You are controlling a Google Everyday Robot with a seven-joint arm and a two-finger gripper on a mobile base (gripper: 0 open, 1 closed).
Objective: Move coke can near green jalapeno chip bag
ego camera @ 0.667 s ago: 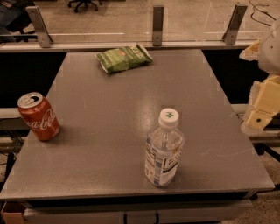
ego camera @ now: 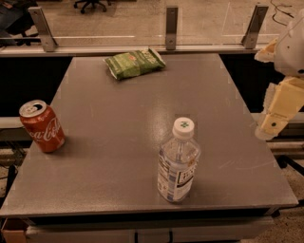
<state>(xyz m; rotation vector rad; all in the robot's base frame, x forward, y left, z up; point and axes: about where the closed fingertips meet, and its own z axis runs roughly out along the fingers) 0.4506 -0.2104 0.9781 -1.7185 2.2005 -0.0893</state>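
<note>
The coke can (ego camera: 42,126), red-orange with white script and a silver top, stands upright at the left edge of the grey table (ego camera: 118,109). The green jalapeno chip bag (ego camera: 134,63) lies flat at the far middle of the table, well away from the can. My gripper (ego camera: 278,114) hangs at the right edge of the view, beyond the table's right side, far from both the can and the bag and holding nothing that I can see.
A clear water bottle (ego camera: 177,161) with a white cap stands upright near the table's front, right of centre. A glass barrier with metal posts (ego camera: 171,26) runs along the far edge. Office chair legs (ego camera: 90,4) show beyond it.
The gripper has shifted slightly at the right edge of the view. The can, bag and bottle have not moved.
</note>
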